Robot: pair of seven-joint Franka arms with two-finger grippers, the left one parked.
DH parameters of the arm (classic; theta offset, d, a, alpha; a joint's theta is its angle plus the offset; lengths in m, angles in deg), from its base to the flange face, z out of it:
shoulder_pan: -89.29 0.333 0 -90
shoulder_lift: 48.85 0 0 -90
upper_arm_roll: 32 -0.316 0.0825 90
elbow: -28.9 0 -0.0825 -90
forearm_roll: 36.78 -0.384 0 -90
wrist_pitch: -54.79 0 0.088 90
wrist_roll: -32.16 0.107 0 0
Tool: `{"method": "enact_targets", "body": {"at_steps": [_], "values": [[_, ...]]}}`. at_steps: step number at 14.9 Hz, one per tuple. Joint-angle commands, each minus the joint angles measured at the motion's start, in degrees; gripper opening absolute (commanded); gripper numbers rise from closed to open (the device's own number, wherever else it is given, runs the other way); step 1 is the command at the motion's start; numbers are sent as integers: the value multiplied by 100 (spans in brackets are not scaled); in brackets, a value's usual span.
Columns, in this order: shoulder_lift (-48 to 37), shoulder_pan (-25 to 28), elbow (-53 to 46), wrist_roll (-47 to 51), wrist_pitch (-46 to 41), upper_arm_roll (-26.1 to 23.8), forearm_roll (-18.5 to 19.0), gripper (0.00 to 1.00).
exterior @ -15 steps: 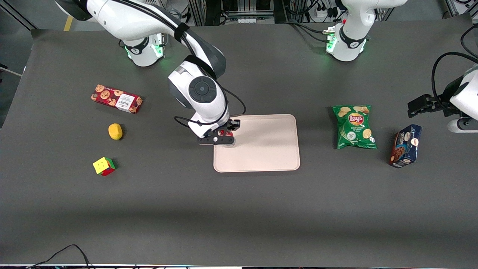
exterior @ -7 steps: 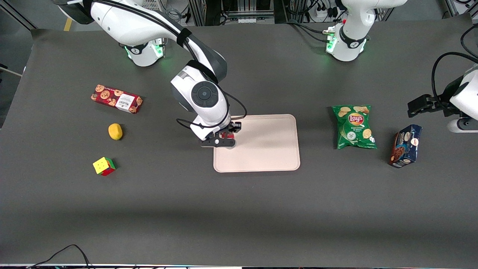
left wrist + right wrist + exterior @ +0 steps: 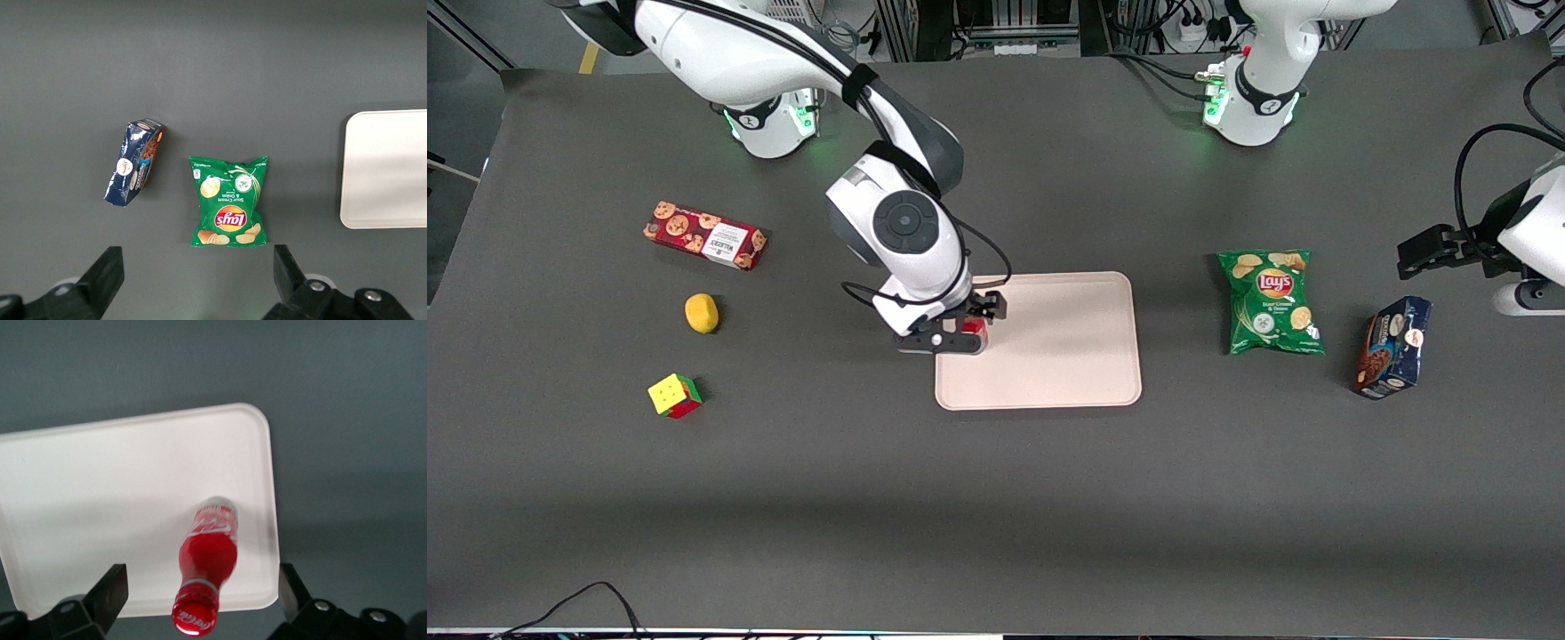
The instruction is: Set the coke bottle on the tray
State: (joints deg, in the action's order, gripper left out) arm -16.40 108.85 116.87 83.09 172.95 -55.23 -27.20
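Note:
The coke bottle (image 3: 207, 553), small and red with a red cap and white lettering, stands upright on the pale beige-pink tray (image 3: 100, 493), close to the tray's edge toward the working arm's end. My right gripper (image 3: 202, 590) is above it. Its fingers (image 3: 110, 593) are spread wide on either side of the cap and touch nothing. In the front view the gripper (image 3: 959, 338) hangs over that edge of the tray (image 3: 1067, 347), and only a bit of the red bottle (image 3: 976, 327) shows under it. The tray's end also shows in the left wrist view (image 3: 387, 167).
A red cookie box (image 3: 704, 235), a lemon (image 3: 702, 313) and a colour cube (image 3: 675, 395) lie toward the working arm's end. A green Lay's bag (image 3: 1270, 302) and a dark blue box (image 3: 1392, 347) lie toward the parked arm's end.
The gripper and wrist have shifted slightly above the tray's edge. The bottle stays below them at the same spot on the tray.

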Motion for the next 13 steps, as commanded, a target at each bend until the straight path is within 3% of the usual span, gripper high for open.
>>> {"method": "enact_targets", "body": {"at_steps": [1,7,11,13], "values": [[-1159,-696,597,-230,-56,-15,114,100],[-2655,-1919,1293,-2057,-670,12,-157,100],[-3235,-2053,1249,-3805,-1303,967,-974,100],[-3490,-2061,1284,-4222,-1654,1416,-1194,100]]}}
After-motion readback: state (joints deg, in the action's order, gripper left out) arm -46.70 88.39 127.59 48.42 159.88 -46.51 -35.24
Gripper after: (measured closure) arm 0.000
